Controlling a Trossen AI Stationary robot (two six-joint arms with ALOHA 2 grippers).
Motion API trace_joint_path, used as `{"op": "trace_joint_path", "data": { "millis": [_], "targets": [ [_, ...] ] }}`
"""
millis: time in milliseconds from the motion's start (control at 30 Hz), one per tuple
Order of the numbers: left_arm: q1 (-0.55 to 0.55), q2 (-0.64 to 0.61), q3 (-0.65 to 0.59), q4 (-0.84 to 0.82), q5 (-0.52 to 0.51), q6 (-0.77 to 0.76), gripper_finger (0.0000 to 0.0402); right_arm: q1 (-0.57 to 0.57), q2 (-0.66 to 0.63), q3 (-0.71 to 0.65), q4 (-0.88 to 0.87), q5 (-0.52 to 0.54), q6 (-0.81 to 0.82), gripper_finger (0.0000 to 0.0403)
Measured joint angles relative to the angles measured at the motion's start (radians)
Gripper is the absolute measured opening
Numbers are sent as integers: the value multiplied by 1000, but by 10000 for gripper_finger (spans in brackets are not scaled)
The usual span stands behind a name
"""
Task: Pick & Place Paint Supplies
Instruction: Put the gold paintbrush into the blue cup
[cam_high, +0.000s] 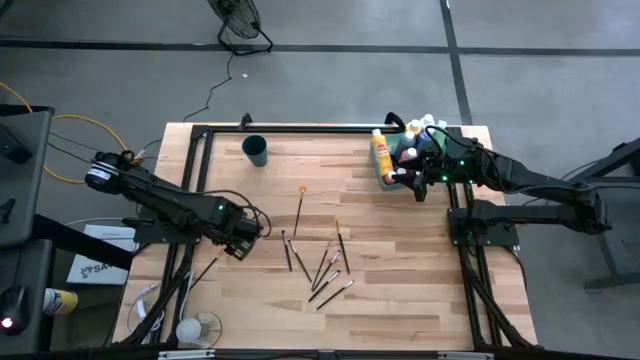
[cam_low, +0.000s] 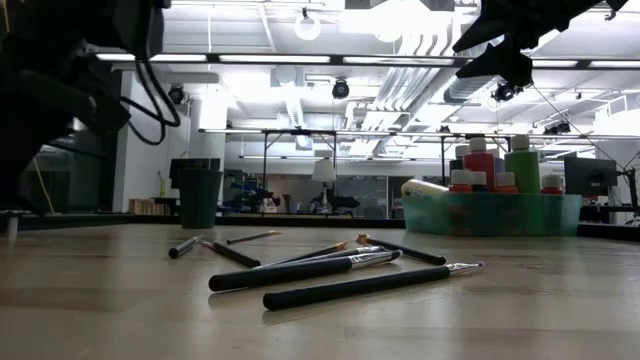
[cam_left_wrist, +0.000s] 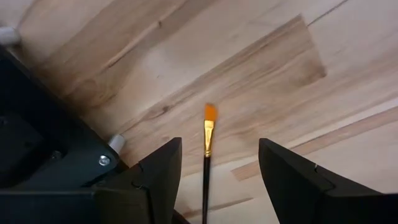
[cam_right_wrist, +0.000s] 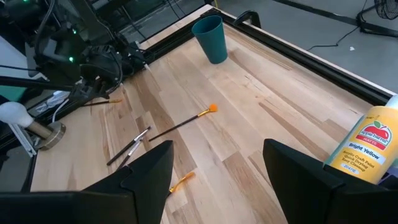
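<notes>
**Brushes well away from the tray, both jaws standing apart**

Take the green tray (cam_high: 388, 178) at the table's (cam_high: 400, 300) far right corner as your mark. The right gripper (cam_high: 422, 180) hangs over it. Its fingers are spread wide and you can see nothing between them. From table height the bottles (cam_low: 500, 160) in the tray show only their upper parts, because the tray wall covers the rest. You cannot count them from above either, as the arm lies across them. One yellow bottle (cam_right_wrist: 364, 146) lies tilted at the tray's edge, cut off by the picture's border in the right wrist view.

The loose paintbrushes (cam_high: 325, 265) lie scattered on the bare wood, well apart from the tray and towards the table's middle. The dark cup (cam_high: 256, 150) stands alone, farther from the tray than the brushes, along the same far edge.

The left gripper (cam_left_wrist: 219, 146) is farthest from the tray, beyond the brushes. Its jaws stand apart, and an orange-tipped brush (cam_left_wrist: 207, 134) runs up the gap, touching neither fingertip that you can see. Its handle end is hidden below the fingers, so you cannot tell whether it rests on the wood.
</notes>
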Motion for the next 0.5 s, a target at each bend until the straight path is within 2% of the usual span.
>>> {"op": "trace_joint_path", "data": {
  "millis": [267, 500],
  "targets": [
    [-20, 52, -37, 38, -4, -19, 202, 0, 0, 0, 0, 0, 0, 243],
    [-20, 128, -37, 77, 22, 31, 202, 0, 0, 0, 0, 0, 0, 243]
  ]
}}
